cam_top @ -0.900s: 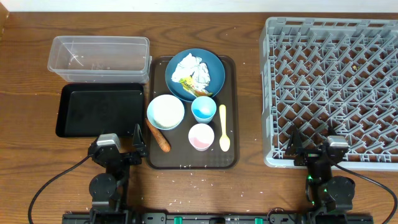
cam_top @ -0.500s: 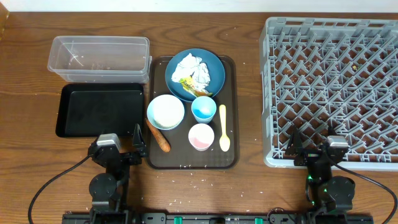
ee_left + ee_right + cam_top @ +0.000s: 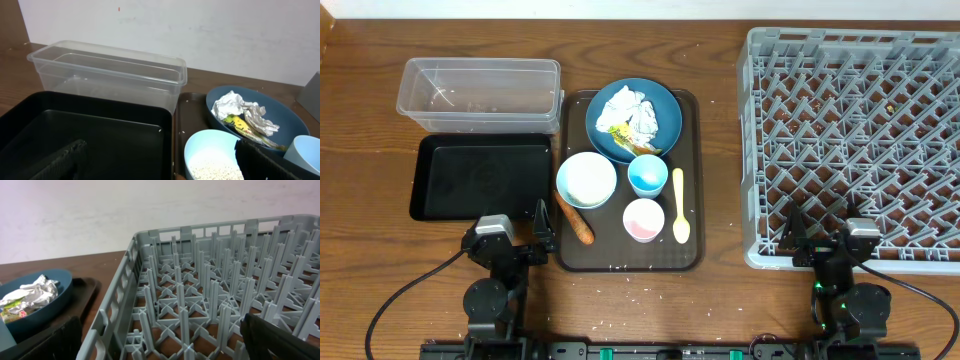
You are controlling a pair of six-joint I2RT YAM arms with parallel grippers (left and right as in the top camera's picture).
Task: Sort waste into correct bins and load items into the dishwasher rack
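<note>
Both arms were parked at near table edge. L gripper (image 3: pixel 512 235) was spread wide w/ nothing held, faced toward black tray (image 3: pixel 480 180) & clear tub (image 3: pixel 480 64). R gripper (image 3: pixel 823 235) was likewise wide open & empty, set by rack (image 3: pixel 860 120). Dishes were grouped on brown serving tray (image 3: pixel 692 250) btwn bins & rack, prob. so each arm is given a short reach.

- Tissue (image 3: pixel 635 112) & scraps (image 3: pixel 235 120) were seen on blue plate (image 3: pixel 670 125).
- Rice (image 3: pixel 215 170) was seen in pale blue bowl (image 3: pixel 562 180).
- Carrot stick (image 3: pixel 576 222) was seen beside the bowl.

No brand, label or writing could be read.

bins (image 3: pixel 480 90) left; serving tray (image 3: pixel 692 180) centre, plate (image 3: pixel 668 110) on it; rack (image 3: pixel 855 140) right
</note>
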